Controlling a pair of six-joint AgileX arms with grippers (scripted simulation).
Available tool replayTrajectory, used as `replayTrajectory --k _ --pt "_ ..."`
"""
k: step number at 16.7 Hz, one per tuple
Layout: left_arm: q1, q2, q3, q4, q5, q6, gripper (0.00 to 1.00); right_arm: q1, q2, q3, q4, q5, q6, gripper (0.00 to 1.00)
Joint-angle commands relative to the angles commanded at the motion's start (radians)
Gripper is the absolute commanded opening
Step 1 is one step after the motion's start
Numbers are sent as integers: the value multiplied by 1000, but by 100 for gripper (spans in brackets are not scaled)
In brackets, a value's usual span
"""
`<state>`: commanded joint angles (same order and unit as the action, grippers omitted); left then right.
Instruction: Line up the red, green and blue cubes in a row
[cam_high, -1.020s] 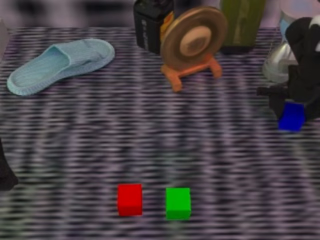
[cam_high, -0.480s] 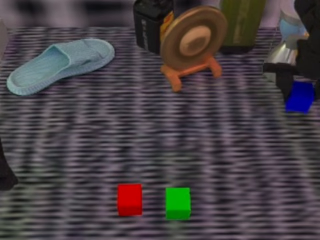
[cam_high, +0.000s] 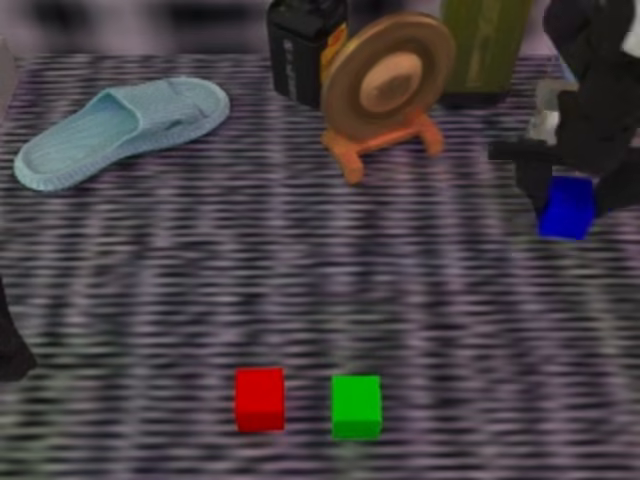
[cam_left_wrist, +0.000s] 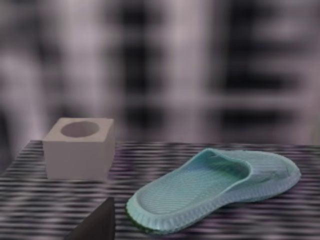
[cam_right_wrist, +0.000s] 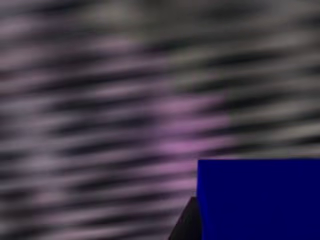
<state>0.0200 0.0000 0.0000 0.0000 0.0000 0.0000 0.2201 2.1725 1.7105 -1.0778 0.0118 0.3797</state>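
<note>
Right gripper (cam_high: 570, 200) at the table's right side, near the back, fingers clamped on the blue cube (cam_high: 567, 208); cube hangs at the fingertips, below the dark wrist body, raised off the striped table (cam_high: 300, 290); in the right wrist view the blue cube (cam_right_wrist: 259, 199) fills the near corner; red cube (cam_high: 260, 399) and green cube (cam_high: 356, 406) sit side by side near the front edge, apart, well away from the gripper; left arm (cam_high: 10, 345) parked at the left edge, finger state cannot be told.

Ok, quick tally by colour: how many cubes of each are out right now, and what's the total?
Red cube: 1, on the table.
Green cube: 1, beside the red one.
Blue cube: 1, in the right gripper at the table's right side.
Total: 3 cubes.
</note>
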Motion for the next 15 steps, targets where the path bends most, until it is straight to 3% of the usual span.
replayTrajectory --k 9,15 --pt "0 0 0 0 0 0 100 464 -347 -461 96 5 319 0" --pt "0 0 0 0 0 0 100 500 -381 -498 107 6 353 0"
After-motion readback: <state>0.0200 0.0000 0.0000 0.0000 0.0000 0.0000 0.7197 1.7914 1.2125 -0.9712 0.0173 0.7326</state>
